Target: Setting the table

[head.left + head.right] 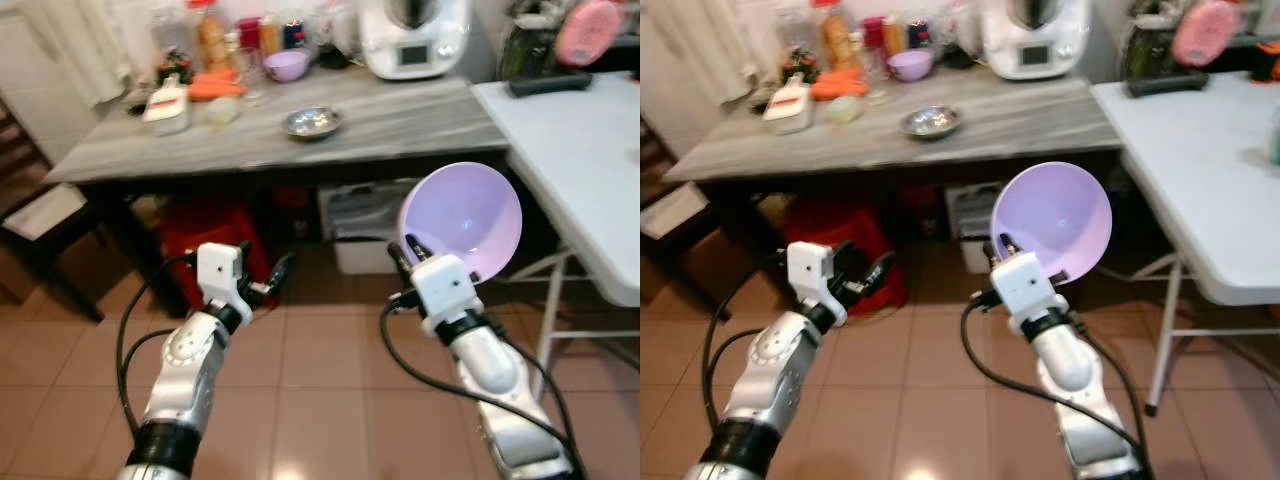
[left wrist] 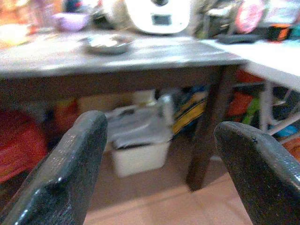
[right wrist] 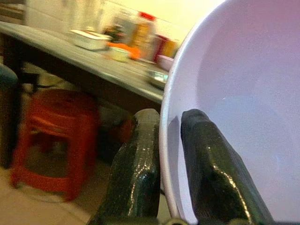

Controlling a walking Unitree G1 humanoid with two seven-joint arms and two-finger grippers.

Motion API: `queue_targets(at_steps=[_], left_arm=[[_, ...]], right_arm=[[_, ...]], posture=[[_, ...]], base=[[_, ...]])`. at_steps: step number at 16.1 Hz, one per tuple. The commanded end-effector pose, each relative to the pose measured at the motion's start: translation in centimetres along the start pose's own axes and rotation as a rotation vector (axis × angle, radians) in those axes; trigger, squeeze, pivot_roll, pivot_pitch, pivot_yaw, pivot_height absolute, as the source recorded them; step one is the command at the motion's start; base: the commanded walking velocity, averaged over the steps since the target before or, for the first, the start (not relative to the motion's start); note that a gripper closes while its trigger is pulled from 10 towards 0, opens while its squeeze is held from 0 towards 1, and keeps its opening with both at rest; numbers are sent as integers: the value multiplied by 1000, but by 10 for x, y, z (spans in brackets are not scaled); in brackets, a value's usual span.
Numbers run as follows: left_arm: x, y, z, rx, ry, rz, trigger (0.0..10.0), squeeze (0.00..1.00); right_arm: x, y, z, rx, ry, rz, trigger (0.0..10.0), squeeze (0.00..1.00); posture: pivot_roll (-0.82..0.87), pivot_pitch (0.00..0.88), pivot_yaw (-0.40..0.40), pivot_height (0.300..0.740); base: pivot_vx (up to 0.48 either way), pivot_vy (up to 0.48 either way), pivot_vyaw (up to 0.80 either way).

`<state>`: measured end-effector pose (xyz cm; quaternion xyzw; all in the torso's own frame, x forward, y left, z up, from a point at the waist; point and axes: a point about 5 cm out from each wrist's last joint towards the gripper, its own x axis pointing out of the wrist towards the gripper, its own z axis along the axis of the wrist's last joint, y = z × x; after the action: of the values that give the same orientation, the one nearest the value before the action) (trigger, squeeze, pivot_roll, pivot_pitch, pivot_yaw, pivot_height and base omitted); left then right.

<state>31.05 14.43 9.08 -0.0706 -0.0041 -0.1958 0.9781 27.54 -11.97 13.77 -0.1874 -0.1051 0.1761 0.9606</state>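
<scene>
My right gripper (image 1: 408, 250) is shut on the rim of a lilac bowl (image 1: 462, 219), which it holds up on edge over the tiled floor, its hollow facing me. In the right wrist view the two black fingers (image 3: 140, 164) pinch the bowl's rim (image 3: 225, 117) between them. My left gripper (image 1: 268, 277) is held out at the left, open, with nothing between its fingers (image 2: 75, 164). Ahead stands a grey wooden table (image 1: 400, 115) with a steel dish (image 1: 313, 122) and a second small lilac bowl (image 1: 287, 65) on it.
A white folding table (image 1: 585, 150) stands at the right, its legs (image 1: 550, 320) close to my right arm. On the grey table are a white kitchen machine (image 1: 413, 38), bottles and food boxes. Beneath it sit a red stool (image 1: 205, 235) and storage bins (image 1: 355, 225).
</scene>
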Motion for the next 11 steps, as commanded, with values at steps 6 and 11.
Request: queue_targets(at_steps=[6, 11], left_arm=[[-4, 20, 6, 87, -25, 129, 10000, 0], [-5, 22, 10, 68, -50, 96, 10000, 0]], right_arm=[[0, 3, 4, 8, -28, 5, 10000, 0], [0, 5, 6, -8, -42, 21, 10000, 0]], posture=[[-103, 0, 130, 740], [-103, 0, 128, 740]], base=[[0, 276, 0], [0, 0, 215]])
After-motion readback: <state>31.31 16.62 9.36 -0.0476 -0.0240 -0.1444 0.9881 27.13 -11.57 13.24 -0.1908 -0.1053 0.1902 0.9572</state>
